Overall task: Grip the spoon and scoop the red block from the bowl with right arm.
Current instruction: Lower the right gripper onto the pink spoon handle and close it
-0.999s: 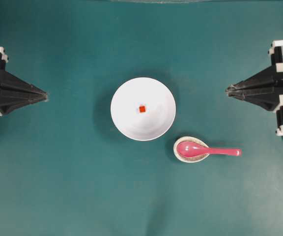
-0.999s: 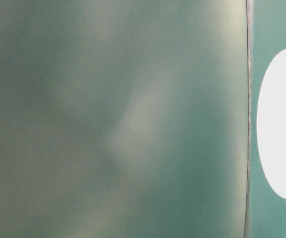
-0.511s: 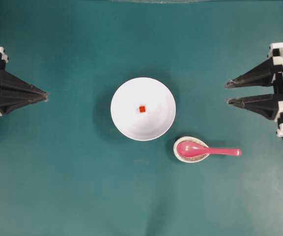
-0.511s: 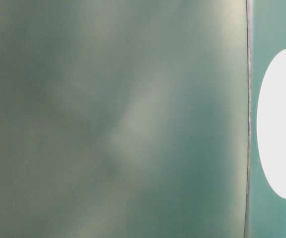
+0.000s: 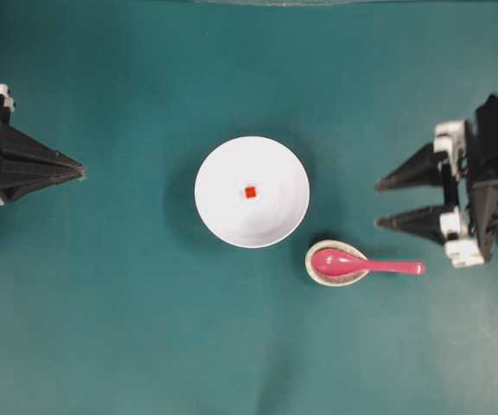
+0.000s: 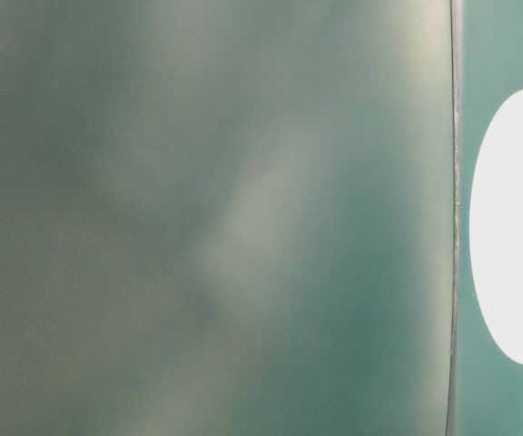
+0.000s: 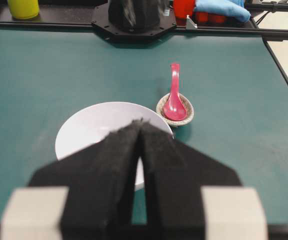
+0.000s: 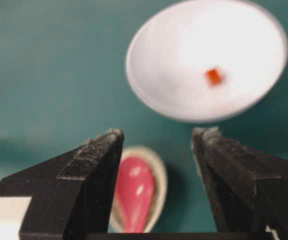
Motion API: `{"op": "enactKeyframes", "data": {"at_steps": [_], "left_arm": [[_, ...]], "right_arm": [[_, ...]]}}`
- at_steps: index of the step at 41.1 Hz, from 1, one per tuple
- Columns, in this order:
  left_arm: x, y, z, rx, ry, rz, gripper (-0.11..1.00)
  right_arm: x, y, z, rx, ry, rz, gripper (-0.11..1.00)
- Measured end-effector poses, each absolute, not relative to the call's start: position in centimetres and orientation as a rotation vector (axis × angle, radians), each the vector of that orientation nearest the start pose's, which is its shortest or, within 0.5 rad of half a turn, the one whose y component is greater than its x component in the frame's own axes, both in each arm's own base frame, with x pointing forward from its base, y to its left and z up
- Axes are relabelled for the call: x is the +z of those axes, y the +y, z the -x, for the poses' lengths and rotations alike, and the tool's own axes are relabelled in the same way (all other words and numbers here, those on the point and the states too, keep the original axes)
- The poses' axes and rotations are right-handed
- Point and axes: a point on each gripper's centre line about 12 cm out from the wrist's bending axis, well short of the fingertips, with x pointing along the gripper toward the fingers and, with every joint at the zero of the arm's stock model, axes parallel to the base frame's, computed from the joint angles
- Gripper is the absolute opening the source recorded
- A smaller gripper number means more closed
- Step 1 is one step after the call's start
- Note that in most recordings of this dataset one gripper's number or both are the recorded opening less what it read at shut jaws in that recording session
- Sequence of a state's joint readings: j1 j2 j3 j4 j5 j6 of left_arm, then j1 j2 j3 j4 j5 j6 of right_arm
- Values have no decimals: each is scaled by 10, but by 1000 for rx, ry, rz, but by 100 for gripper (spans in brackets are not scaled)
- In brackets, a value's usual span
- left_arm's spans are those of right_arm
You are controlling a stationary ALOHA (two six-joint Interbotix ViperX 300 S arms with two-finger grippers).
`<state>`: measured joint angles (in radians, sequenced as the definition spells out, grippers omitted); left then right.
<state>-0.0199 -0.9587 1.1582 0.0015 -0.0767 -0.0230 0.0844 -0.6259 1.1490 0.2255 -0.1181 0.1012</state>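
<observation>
Two arms flank the teal tabletop (image 5: 102,328). The glossy pink spoon (image 5: 357,263) rests in a speckled egg-shaped dish (image 5: 336,277), handle pointing toward the nearer right gripper (image 5: 378,203), jaws apart; left gripper (image 5: 81,170), jaws together. The tiny red block (image 5: 250,192) sits in the white bowl (image 5: 223,164).

One spoon (image 5: 366,264), one bowl (image 5: 271,220)

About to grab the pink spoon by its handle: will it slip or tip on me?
Likely slippery: the spoon looks glossy and rigid, probably hard ceramic or plastic. It may pivot, since its scoop sits in the speckled rest while the handle sticks out unsupported. The right hand is open, not yet touching it.
</observation>
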Motion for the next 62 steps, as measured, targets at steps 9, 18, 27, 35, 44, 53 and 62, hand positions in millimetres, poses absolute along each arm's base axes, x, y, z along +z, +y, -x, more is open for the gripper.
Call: {"op": "enactKeyframes", "data": {"at_steps": [9, 18, 27, 35, 44, 53, 62], "left_arm": [[274, -4, -200, -19, 124, 20, 1], [273, -4, -200, -20, 134, 20, 1], [271, -4, -200, -20, 147, 20, 1], [270, -4, -199, -20, 152, 20, 1], [271, -4, -200, -20, 152, 18, 1], [270, -4, -200, -18, 158, 18, 1], [270, -4, -200, -20, 158, 18, 1]], "right_arm": [[172, 42, -239, 9, 343, -368, 60], [142, 60, -237, -14, 308, -372, 60], [112, 71, -236, -25, 362, -308, 60], [91, 73, -231, -28, 433, -256, 60], [82, 67, -220, -36, 470, -226, 60], [80, 66, -218, -36, 475, -222, 60], [75, 70, -218, -18, 493, -181, 60]]}}
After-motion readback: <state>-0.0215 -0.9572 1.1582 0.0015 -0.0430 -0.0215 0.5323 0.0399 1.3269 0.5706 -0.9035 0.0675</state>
